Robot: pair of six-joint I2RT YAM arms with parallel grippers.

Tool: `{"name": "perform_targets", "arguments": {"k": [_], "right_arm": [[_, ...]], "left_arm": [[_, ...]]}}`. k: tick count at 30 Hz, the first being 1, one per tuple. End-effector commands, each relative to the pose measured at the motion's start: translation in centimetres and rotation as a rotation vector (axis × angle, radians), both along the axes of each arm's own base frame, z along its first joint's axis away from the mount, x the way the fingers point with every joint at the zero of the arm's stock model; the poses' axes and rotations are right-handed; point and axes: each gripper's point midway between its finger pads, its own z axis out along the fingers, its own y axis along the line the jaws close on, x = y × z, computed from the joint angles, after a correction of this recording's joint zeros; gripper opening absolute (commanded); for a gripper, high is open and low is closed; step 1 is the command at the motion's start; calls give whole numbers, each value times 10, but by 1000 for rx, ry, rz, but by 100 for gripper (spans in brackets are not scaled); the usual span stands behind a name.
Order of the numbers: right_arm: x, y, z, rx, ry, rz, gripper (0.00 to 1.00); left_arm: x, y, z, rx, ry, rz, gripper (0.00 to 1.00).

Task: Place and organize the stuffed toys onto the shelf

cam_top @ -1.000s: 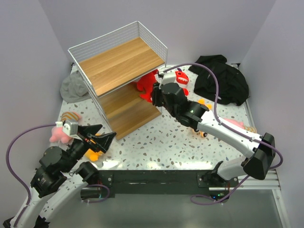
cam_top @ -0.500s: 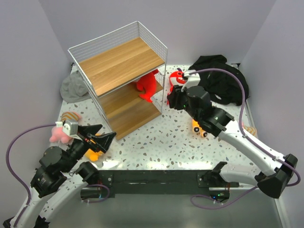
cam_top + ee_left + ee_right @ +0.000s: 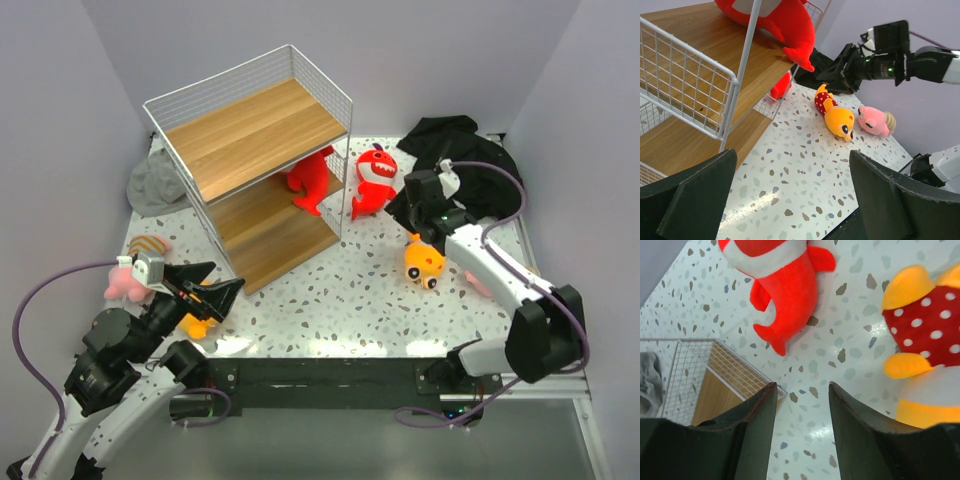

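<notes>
While one red shark point(image 3: 308, 180) lies on the shelf point(image 3: 250, 125), you've five toys point(image 3: 425, 262) left. Left fingers point(image 3: 690, 200) and right fingers point(image 3: 752, 435) gape empty.

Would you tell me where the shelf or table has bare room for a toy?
The top board of the shelf is bare; so is the lower wood in front of the red shark. On the table, the patch between shelf and yellow doll is free. Crowded: around the second shark and black cloth.

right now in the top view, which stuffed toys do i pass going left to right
left pink toy, half-hidden yellow doll, left red shark, right red shark, right yellow doll, right pink toy
</notes>
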Motion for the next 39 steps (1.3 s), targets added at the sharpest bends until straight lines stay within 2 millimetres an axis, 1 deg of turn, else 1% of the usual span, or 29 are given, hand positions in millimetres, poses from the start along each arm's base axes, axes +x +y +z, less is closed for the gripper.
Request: {"name": "perform_targets", "arguments": {"k": [1, 2, 4, 5, 6, 7, 8, 9, 11, 12, 14, 17, 18, 21, 22, 23, 25, 26, 28, 29, 30, 31, 32, 33, 34, 35, 36, 38, 39], "right_arm": [[27, 25, -12, 259, 11, -162, 50], [32, 29, -18, 306, 25, -197, 50], [43, 36, -38, 341, 59, -226, 52], [49, 41, -39, 372, 61, -243, 53], [59, 45, -52, 373, 72, -244, 54], [64, 47, -57, 368, 76, -242, 54], [75, 50, -53, 373, 63, -235, 54], [83, 53, -66, 365, 71, -229, 54], [92, 59, -71, 375, 74, -220, 54], [100, 62, -69, 396, 47, -214, 54], [102, 64, -78, 403, 48, -209, 55], [103, 61, -85, 391, 47, -221, 55], [107, 61, -83, 396, 31, -222, 55], [108, 57, -99, 367, 54, -240, 55], [110, 60, -102, 370, 58, -237, 55], [111, 63, -113, 373, 76, -229, 55], [113, 66, -122, 376, 95, -219, 54], [113, 68, -131, 370, 114, -211, 53], [113, 72, -135, 367, 121, -184, 45], [112, 72, -135, 358, 120, -174, 37], [113, 71, -128, 348, 110, -160, 19], [115, 71, -119, 308, 91, -121, 9], [109, 65, -115, 256, 111, -116, 5], [112, 53, -90, 203, 64, -132, 3], [113, 50, -70, 145, 35, -94, 2], [105, 43, -65, 103, 53, -90, 1], [100, 38, -38, 80, 14, -67, 0], [90, 23, -25, 11, -6, -69, 0], [82, 17, -4, -21, -40, -47, 0]], "left_arm": [[-1, 0, 7, -28, -20, -4, 100], [-1, 0, 7, -28, -20, -4, 100], [-1, 0, 8, -29, -21, -4, 100], [-2, 0, 8, -30, -22, -2, 100], [-1, 0, 8, -29, -21, -4, 100], [-2, 0, 8, -30, -24, -4, 100], [-2, 0, 8, -29, -23, -5, 100], [-2, 0, 8, -28, -22, -5, 100], [-2, 0, 8, -27, -21, -5, 100], [-2, 0, 8, -27, -21, -7, 100], [-2, 0, 8, -28, -22, -7, 100], [-1, 0, 7, -27, -21, -5, 100], [-1, 0, 7, -27, -21, -4, 100], [-1, -1, 7, -26, -17, -5, 100], [0, -1, 7, -24, -17, -5, 100], [0, -1, 6, -22, -15, -7, 100], [0, -1, 6, -22, -15, -5, 100], [0, -1, 6, -22, -15, -5, 100], [0, -1, 6, -21, -14, -2, 100], [1, -1, 6, -20, -12, -2, 100], [1, -2, 5, -19, -11, -4, 100], [1, -2, 5, -18, -10, -2, 100], [1, -2, 5, -16, -8, -2, 100], [2, -3, 4, -13, -4, -4, 100], [2, -3, 3, -11, -2, -4, 100], [3, -3, 4, -11, -2, -1, 100], [2, -4, 3, -9, 0, -7, 100], [3, -4, 3, -8, -1, -5, 100], [3, -4, 4, -10, -3, -5, 100]]}}
